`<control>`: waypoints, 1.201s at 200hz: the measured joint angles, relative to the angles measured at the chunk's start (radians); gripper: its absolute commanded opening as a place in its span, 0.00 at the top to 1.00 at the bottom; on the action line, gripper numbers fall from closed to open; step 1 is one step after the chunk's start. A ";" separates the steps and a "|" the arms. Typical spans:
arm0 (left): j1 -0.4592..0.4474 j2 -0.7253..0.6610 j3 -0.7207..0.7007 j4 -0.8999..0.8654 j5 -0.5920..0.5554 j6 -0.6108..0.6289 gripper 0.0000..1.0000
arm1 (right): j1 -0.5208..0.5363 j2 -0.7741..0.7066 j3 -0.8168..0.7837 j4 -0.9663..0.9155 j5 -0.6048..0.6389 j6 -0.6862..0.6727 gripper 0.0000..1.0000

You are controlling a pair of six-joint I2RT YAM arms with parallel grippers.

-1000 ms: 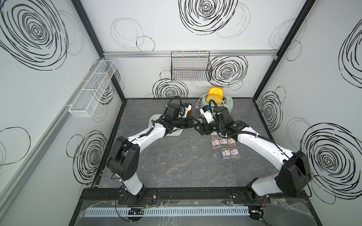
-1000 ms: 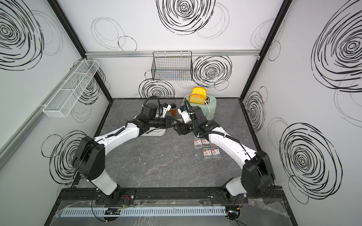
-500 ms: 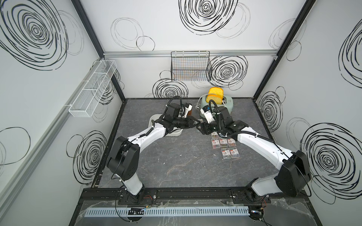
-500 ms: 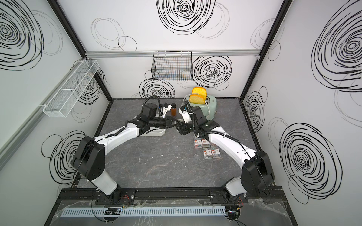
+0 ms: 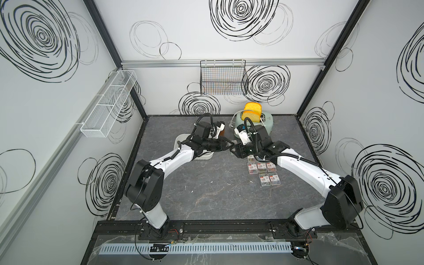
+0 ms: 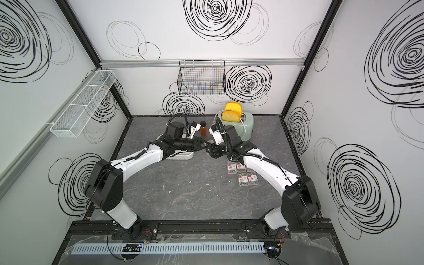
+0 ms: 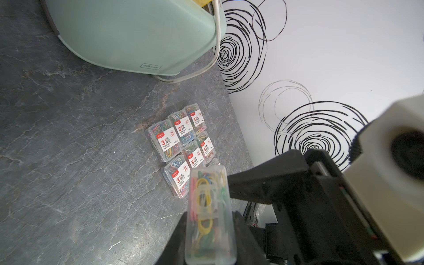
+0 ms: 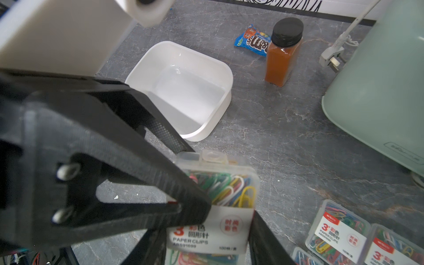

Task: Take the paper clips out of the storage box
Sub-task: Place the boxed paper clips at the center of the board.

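Note:
Both grippers meet above the table's middle back, on one clear case of paper clips (image 8: 220,199). My left gripper (image 7: 210,220) is shut on its broad faces, the case (image 7: 210,213) seen edge-on. My right gripper (image 8: 207,234) flanks the labelled face, both fingers touching it. In both top views the left gripper (image 5: 229,145) and right gripper (image 5: 234,150) are tip to tip. Several more cases (image 5: 261,167) (image 7: 181,135) lie in rows on the table at the right. The white storage box (image 8: 220,114) (image 5: 181,140) stands under the left arm, and its inside looks bare.
A mint toaster (image 5: 257,121) with yellow toast stands at the back, its cord and plug (image 8: 332,57) beside it. An orange bottle (image 8: 283,52) and a blue candy packet (image 8: 251,41) lie behind the box. A black wire basket (image 5: 222,78) and a white mesh rack (image 5: 107,103) hang on the walls.
The right gripper's jaws have narrowed onto the case that the left gripper holds. Both arms have hardly shifted.

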 measured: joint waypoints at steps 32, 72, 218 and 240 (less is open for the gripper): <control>-0.001 0.000 -0.002 0.016 0.006 0.002 0.34 | 0.000 0.000 -0.010 -0.002 0.000 0.002 0.64; -0.005 0.000 -0.002 0.018 0.008 0.002 0.20 | 0.000 0.000 -0.029 -0.004 0.011 0.011 0.65; 0.104 -0.124 -0.013 -0.144 -0.138 0.124 0.04 | -0.015 -0.152 -0.226 -0.192 0.138 0.208 0.67; 0.109 -0.137 -0.024 -0.161 -0.154 0.137 0.03 | -0.015 -0.158 -0.242 -0.196 0.153 0.226 0.67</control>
